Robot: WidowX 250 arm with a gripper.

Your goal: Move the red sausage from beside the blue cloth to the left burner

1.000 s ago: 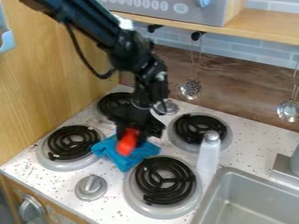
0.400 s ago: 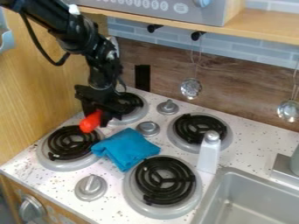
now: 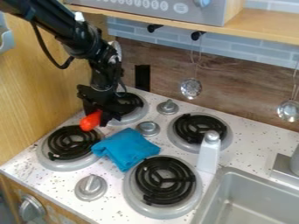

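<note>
matt blue cloth (image 3: 126, 149), glossy metal ladle (image 3: 288, 110), smooth metal sink (image 3: 255, 203), wood-look backsplash (image 3: 245, 96)

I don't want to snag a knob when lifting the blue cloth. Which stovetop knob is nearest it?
The middle knob, just behind the blue cloth; the rear knob and front knob stand farther off.

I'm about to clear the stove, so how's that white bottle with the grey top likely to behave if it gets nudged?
The bottle would probably tip fairly easily, since it stands tall on a narrow base. Its flat-looking sides suggest it would slide or topple rather than roll far. It looks stiff, holding straight edges.
</note>
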